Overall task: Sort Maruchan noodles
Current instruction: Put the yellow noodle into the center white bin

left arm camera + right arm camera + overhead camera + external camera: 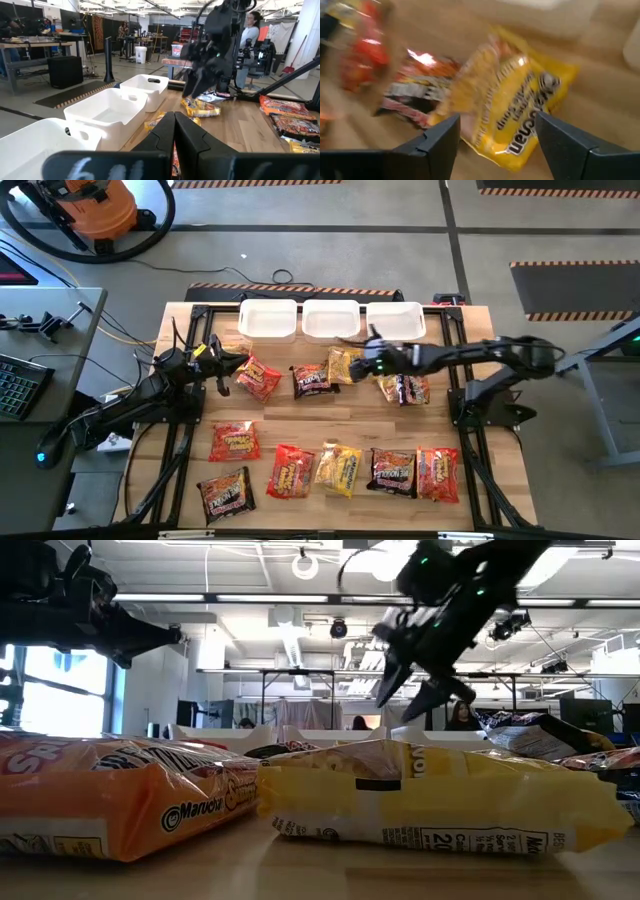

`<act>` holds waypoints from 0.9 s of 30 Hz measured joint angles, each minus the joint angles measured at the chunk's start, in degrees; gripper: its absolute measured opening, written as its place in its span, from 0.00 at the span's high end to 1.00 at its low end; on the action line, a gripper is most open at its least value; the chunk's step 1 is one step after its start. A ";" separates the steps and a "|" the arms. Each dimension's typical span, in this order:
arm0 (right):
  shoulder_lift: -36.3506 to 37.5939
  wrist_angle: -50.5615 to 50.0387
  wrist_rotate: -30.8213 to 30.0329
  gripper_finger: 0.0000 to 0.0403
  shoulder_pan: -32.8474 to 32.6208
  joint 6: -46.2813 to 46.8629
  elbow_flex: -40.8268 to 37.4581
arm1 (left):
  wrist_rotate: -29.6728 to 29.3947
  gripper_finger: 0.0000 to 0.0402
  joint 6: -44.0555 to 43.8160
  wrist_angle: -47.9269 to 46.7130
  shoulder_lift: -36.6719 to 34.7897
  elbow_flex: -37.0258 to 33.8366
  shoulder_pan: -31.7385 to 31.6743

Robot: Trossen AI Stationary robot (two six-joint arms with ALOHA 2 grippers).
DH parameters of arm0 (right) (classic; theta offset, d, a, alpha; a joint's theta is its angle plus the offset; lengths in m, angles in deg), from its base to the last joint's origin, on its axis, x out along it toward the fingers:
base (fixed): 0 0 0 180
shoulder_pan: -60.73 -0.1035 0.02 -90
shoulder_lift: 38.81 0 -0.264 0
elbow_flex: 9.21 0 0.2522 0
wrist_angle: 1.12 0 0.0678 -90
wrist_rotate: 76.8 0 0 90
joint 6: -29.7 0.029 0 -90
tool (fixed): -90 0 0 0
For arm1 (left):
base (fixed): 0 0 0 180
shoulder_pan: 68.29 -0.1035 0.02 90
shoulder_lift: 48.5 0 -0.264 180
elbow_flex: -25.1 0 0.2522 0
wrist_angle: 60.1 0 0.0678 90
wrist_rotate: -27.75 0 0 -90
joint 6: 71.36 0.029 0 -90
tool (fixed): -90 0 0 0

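Several Maruchan noodles packets lie flat on the wooden table: a far row with a red one (pixel 258 377), a dark one (pixel 311 380), a yellow one (pixel 345 365) and another dark one (pixel 405 388), and a near row with several more (pixel 338 468). My right gripper (pixel 366 361) hangs open above the far yellow packet (pixel 515 100), pointing down at a slant, its fingers either side of it and clear of it (pixel 410 690). My left gripper (pixel 236 363) waits shut at the left, level above the table (pixel 175 135).
Three white bins (pixel 268 320) (pixel 330 320) (pixel 395 320) stand side by side along the far edge, just beyond the far row. A black frame runs around the table (pixel 178 470). Bare wood lies between the two rows (pixel 330 420).
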 joint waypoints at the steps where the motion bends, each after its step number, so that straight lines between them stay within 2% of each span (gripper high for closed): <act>1: -2.09 -1.30 0.91 0.39 0.15 1.52 1.52 | 0.01 0.99 0.00 0.00 0.00 0.00 0.01; 4: -7.41 -2.26 3.50 0.39 0.37 5.23 4.62 | -0.01 0.99 0.00 0.00 0.01 0.01 0.01; 9: -12.44 -2.66 3.79 0.39 0.46 11.02 6.08 | -0.01 0.99 0.00 0.00 0.01 0.01 0.00; 16: -11.15 -2.71 1.55 0.39 0.36 14.12 6.09 | -0.01 0.99 0.00 0.00 -0.01 0.01 0.01; 21: -9.71 -9.67 -0.86 0.39 0.61 17.69 6.10 | -0.01 0.99 0.00 0.00 0.01 0.00 0.00; 27: -11.56 -3.41 2.96 0.39 2.35 18.43 4.32 | 0.01 0.99 0.00 0.00 -0.01 -0.01 -0.01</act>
